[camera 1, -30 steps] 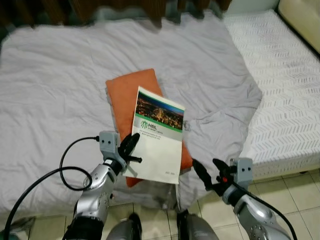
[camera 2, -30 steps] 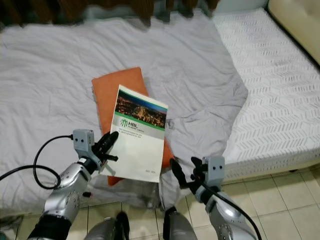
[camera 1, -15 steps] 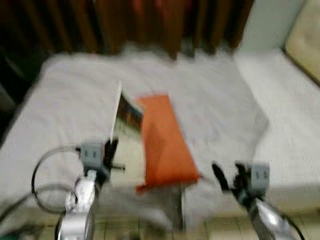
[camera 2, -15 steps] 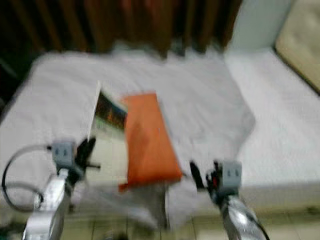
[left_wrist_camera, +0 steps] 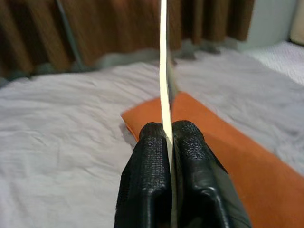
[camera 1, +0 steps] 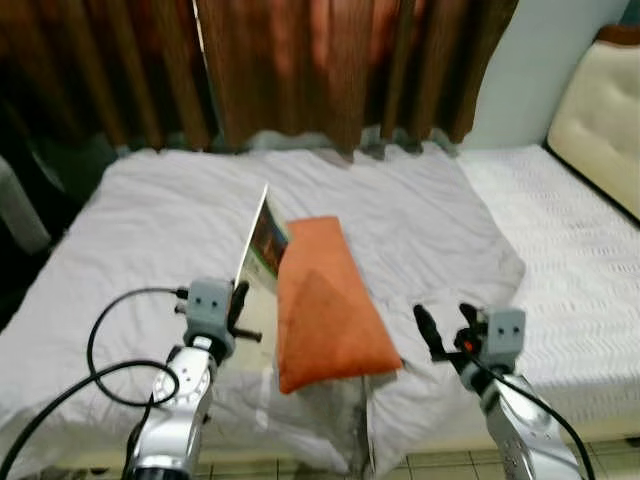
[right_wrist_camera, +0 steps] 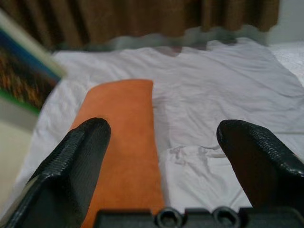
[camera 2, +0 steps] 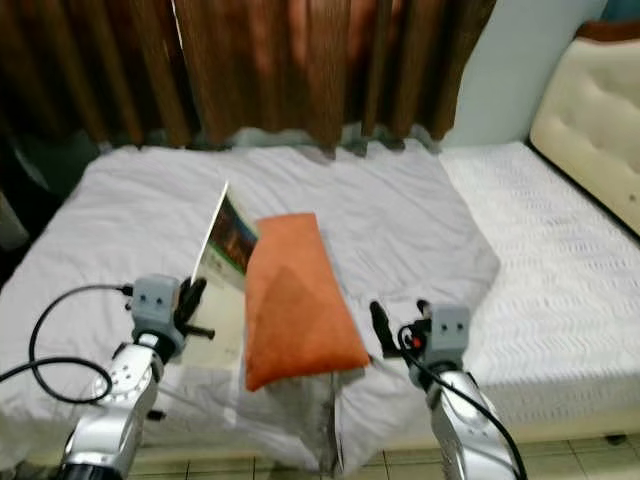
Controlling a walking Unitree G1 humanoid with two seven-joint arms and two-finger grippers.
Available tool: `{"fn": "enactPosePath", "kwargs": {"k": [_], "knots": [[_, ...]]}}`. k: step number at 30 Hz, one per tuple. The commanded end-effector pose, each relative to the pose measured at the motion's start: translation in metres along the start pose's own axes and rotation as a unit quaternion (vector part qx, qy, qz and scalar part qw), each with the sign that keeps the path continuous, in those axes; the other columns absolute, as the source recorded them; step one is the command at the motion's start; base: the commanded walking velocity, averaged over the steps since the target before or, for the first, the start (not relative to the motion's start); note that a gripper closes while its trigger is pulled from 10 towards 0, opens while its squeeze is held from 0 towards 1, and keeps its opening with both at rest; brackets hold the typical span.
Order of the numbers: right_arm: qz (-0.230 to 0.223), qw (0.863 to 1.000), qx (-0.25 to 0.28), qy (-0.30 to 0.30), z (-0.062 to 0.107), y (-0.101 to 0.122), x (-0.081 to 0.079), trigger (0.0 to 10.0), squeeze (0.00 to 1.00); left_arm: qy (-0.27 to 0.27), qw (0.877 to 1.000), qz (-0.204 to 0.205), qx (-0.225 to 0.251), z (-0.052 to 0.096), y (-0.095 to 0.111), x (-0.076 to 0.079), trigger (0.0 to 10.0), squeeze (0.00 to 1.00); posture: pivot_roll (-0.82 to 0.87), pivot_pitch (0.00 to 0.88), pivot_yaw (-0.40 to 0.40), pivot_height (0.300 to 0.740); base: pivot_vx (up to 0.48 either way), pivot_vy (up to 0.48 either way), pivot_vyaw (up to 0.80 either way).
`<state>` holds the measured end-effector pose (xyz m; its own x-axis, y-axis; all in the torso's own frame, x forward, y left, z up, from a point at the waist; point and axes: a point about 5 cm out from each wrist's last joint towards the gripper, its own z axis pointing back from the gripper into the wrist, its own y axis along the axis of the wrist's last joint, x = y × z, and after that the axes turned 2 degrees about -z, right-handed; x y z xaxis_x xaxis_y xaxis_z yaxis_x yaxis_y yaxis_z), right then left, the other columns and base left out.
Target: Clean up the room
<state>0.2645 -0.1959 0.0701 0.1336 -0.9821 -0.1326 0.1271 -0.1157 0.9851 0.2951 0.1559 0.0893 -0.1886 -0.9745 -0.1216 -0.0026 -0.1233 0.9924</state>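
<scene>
The left gripper (left_wrist_camera: 167, 142) was clamped on the booklet (camera 1: 256, 250) (held nearly upright), just beside the orange pillow (camera 1: 328, 300); the right gripper (right_wrist_camera: 166, 152) hovered spread apart near the pillow's other side, above the sheet (camera 1: 150, 210).

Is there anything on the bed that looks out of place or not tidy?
The orange pillow lies askew near the bed's front edge. The grey sheet is wrinkled, and its right side is bunched over the white mattress. The booklet stands on edge, pinched in the left tool.
</scene>
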Motion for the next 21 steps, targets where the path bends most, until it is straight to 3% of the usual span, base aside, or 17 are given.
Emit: {"fn": "enactPosePath", "kwargs": {"k": [1, 5, 10, 15, 21], "knots": [[0.014, 1.000, -0.004, 0.003, 0.000, -0.001, 0.001, 10.0, 0.00, 0.002, 1.000, 0.005, 0.008, 0.004, -0.004, 0.002, 10.0, 0.00, -0.11, 0.025, -0.011, 0.740, 0.266, -0.398, 0.00], [0.021, 1.000, 0.003, 0.001, 0.007, 0.000, 0.006, 10.0, 0.00, 0.003, 1.000, 0.018, 0.004, 0.014, -0.011, 0.009, 10.0, 0.00, -0.11, 0.031, -0.031, 0.740, 0.263, -0.398, 0.00], [0.010, 0.999, 0.016, -0.049, 0.023, -0.006, 0.017, 10.0, 0.00, -0.008, 0.999, 0.019, 0.028, 0.025, -0.002, 0.022, 10.0, 0.00, -0.08, 0.021, -0.029, 0.740, 0.261, -0.399, 0.00], [0.007, 0.999, -0.006, -0.050, 0.023, -0.014, 0.018, 10.0, 0.00, -0.012, 0.999, 0.019, 0.031, 0.020, -0.001, 0.022, 10.0, 0.00, -0.08, 0.013, -0.022, 0.740, 0.261, -0.400, 0.00], [0.014, 0.999, 0.005, -0.045, 0.011, -0.010, 0.015, 10.0, 0.00, -0.027, 0.999, 0.000, 0.038, 0.004, 0.005, 0.014, 10.0, 0.00, -0.10, 0.000, 0.001, 0.740, 0.262, -0.398, 0.00]]}}
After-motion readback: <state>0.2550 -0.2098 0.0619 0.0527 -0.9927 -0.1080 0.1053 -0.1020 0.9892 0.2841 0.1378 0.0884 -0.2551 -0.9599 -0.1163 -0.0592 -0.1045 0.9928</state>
